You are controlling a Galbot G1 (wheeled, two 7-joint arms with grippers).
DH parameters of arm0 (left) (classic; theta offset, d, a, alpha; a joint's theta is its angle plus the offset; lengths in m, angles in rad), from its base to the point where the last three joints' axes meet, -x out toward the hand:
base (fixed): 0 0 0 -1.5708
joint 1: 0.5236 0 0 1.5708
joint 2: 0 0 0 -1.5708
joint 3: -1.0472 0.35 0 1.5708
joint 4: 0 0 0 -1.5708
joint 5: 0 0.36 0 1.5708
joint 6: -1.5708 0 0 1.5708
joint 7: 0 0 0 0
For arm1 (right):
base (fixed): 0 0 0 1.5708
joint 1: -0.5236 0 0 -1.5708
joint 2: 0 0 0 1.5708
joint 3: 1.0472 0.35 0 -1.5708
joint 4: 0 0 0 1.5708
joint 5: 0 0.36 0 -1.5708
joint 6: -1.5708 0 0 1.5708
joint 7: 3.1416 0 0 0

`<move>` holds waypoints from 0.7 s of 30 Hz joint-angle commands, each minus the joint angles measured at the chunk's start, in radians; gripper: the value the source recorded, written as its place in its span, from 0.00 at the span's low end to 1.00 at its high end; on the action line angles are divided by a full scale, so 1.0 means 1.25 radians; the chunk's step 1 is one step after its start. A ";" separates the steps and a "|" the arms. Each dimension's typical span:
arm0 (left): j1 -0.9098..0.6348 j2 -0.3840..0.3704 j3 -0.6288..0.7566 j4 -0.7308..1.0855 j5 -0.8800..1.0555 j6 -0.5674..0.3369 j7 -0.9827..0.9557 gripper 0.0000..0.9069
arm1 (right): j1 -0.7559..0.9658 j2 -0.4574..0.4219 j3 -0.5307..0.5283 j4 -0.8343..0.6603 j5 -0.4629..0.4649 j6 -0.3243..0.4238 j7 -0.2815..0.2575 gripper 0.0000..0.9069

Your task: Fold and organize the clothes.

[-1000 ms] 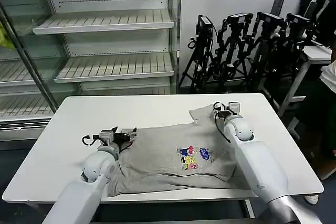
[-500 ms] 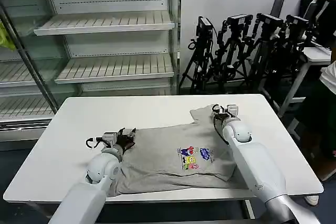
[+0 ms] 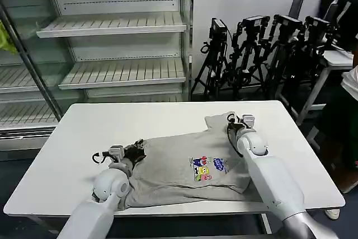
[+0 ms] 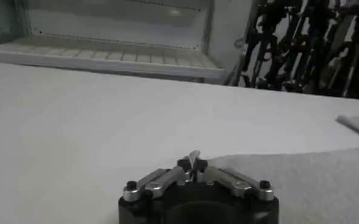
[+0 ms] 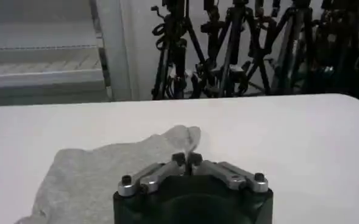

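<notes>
- Centrally, a light grey T-shirt (image 3: pixel 190 166) lies spread on the white table (image 3: pixel 84 132), cartoon print (image 3: pixel 206 168) facing up.
- Left gripper (image 4: pixel 192 165), at the shirt's 9 o'clock edge, is pinched closed on the fabric.
- Right gripper (image 5: pixel 187 157), at 1 o'clock, is clamped on a raised fold of sleeve.
- Behind: empty shelves (image 3: pixel 112 48) at 11 o'clock, black tripods (image 3: pixel 263 48) at 1 o'clock.
- Both arms cover the shirt's near corners.

T-shirt (image 3: pixel 184 166): light grey, plain, with a small chest print (image 3: pixel 206 168) in blue, yellow, red and pink (cartoon figures, detail too small to read). Table (image 3: pixel 84 132): white. Shelving (image 3: pixel 112 26): white, slatted. Tripods (image 3: pixel 263 48): black. Left gripper (image 3: pixel 136 150) and right gripper (image 3: pixel 238 120): black bodies, silver-grey linkages.
</notes>
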 commanded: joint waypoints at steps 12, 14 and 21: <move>0.042 0.039 -0.049 -0.138 -0.036 -0.078 0.024 0.01 | -0.117 -0.062 0.061 0.282 0.033 0.176 0.015 0.00; 0.055 0.048 -0.054 -0.160 -0.036 -0.075 0.027 0.01 | -0.152 -0.080 0.069 0.332 0.026 0.171 0.010 0.00; 0.151 0.087 -0.079 -0.255 -0.021 -0.058 0.044 0.01 | -0.298 -0.141 0.113 0.503 0.000 0.156 0.001 0.00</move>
